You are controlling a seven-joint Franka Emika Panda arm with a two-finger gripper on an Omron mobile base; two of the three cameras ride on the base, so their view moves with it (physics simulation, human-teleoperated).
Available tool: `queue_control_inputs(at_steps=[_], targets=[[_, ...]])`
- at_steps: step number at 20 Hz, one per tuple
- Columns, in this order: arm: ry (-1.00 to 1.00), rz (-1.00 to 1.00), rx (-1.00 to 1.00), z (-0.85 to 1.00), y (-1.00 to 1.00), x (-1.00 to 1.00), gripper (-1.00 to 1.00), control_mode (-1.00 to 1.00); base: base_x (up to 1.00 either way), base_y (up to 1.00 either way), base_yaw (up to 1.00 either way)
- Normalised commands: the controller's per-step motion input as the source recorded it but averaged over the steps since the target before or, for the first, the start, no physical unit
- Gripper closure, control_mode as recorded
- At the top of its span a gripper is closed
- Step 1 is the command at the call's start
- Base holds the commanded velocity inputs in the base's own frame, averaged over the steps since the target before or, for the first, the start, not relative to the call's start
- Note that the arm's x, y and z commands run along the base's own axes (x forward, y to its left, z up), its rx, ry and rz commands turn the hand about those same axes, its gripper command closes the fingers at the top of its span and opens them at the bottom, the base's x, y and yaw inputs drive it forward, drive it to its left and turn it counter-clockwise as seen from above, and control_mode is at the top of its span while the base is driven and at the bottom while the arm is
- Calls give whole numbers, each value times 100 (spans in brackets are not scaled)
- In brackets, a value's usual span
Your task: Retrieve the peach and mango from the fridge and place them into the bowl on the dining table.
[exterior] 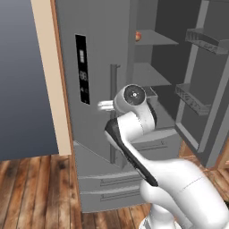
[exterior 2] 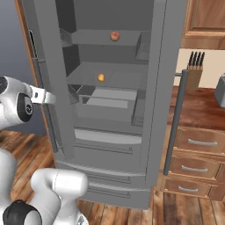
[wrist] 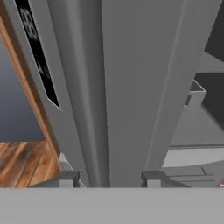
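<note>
The fridge [exterior: 98,53] stands in front of me with its right door [exterior 2: 165,88] swung open. On the upper shelf lies the reddish peach [exterior 2: 114,36], seen also at the shelf's edge [exterior: 138,36]. The yellow-orange mango [exterior 2: 101,78] rests on the shelf below. My gripper [wrist: 111,179] is at the long vertical handle [exterior: 114,89] of the left door, next to the black display panel [exterior: 82,69]. Its fingertips [wrist: 69,179] stand apart on either side of the grey bar. The bowl and the dining table are out of view.
The open right door carries bins [exterior: 203,40] and sticks out toward me. A wooden cabinet with drawers [exterior 2: 197,145] and a knife block [exterior 2: 195,70] stands right of the fridge. The fridge's drawers [exterior: 112,183] sit low, above the plank floor [exterior: 36,192].
</note>
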Motion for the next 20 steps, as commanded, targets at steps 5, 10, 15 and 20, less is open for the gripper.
queue_control_inputs(at_steps=[5,10,15,20], targets=[[5,-1,18,96,7,-76,-100,-100,0,0,0],[20,-9,61,37,-33,-79,-100,-100,0,0,0],[10,-5,78,25,-66,-44,-100,-100,0,0,0],[12,-18,62,27,-100,-4,-100,-100,0,0,0]])
